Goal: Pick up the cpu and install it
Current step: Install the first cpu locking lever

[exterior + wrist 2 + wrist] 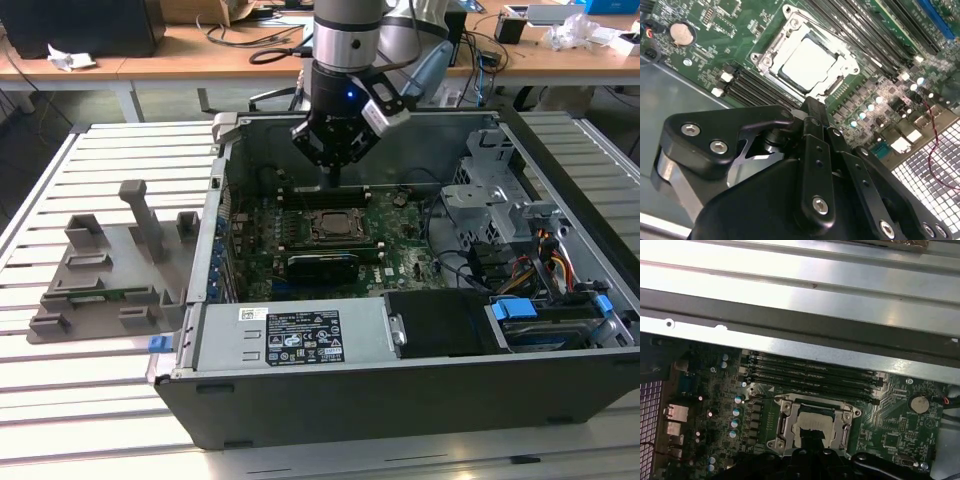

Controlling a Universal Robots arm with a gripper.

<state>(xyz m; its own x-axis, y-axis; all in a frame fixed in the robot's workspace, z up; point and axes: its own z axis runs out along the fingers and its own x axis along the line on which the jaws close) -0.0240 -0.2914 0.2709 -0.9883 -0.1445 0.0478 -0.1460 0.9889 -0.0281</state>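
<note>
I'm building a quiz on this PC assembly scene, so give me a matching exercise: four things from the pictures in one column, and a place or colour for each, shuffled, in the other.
Things:
1. cpu
2. gripper
3. coin battery
4. grey holder tray

Descriptions:
A. outside the case, on the slatted table at the exterior view's left
B. round and silvery, on the green motherboard
C. lying in the metal socket frame
D. black, hanging above the motherboard

Pairs: 1-C, 2-D, 3-B, 4-A

Silver-grey arm point(347, 35) with a glowing blue light on the wrist; black gripper point(334, 180) below, its matte black linkage plates studded with shiny silver screws.
</note>
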